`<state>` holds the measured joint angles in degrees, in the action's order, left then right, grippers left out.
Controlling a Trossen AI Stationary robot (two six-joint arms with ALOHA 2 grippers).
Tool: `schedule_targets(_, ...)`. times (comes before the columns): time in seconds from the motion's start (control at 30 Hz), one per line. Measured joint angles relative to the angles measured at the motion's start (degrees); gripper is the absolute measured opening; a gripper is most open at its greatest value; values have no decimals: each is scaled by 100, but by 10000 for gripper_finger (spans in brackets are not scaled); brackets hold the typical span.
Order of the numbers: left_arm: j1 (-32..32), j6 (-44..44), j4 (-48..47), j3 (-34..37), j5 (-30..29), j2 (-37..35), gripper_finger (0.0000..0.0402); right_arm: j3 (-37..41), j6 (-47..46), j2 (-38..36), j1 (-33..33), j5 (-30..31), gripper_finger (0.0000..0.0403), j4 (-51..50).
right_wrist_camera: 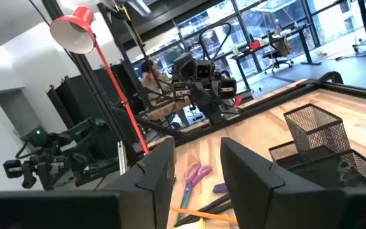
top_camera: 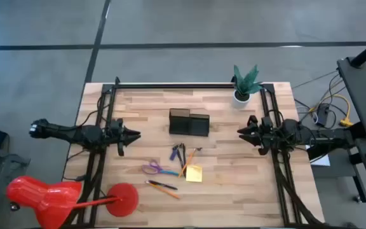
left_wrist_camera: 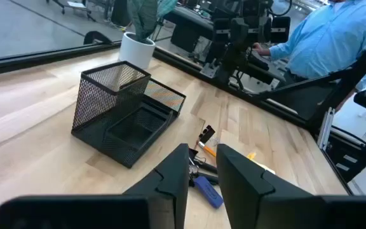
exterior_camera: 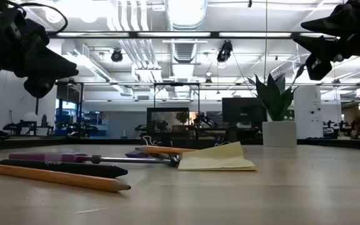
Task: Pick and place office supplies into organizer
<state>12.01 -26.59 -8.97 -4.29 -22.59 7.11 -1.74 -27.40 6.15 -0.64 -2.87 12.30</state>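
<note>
High view: left gripper (top_camera: 134, 134) parked at the table's left edge, right gripper (top_camera: 241, 132) opposite at the right edge, both pointing inward and well apart from everything. Between them, nearer the far side, the organizer (top_camera: 189, 122); closer to the near edge, midway between the two grippers, the scissors (top_camera: 156, 168), pens (top_camera: 179, 154), sticky pad (top_camera: 194, 173) and a pencil (top_camera: 164, 187), all lying loose on the wood. Plant pot (top_camera: 241, 97) beyond the right gripper, red lamp (top_camera: 68, 197) off the left gripper's near side. Low view: both grippers hanging high over the table (exterior_camera: 305, 187), nothing in either; pencil (exterior_camera: 55, 177), a dark pen (exterior_camera: 61, 167) and the yellow pad (exterior_camera: 217, 158) flat on the top, organizer (exterior_camera: 167, 128) behind them. Left wrist view: fingers (left_wrist_camera: 173, 184) spread with a clear gap, empty; organizer (left_wrist_camera: 127, 113) ahead and off to one side, pens (left_wrist_camera: 205, 184) just past the fingertips. Right wrist view: fingers (right_wrist_camera: 246, 175) parted, gripping nothing; scissors (right_wrist_camera: 197, 173) ahead through the gap, organizer (right_wrist_camera: 319, 143) off to the side, lamp (right_wrist_camera: 84, 38) beyond.
</note>
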Motion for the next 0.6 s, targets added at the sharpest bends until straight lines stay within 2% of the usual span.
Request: schedule_targets(0.6, 0, 0, 0, 0, 2, 0, 66, 0, 0, 0, -1, -1, 119, 0)
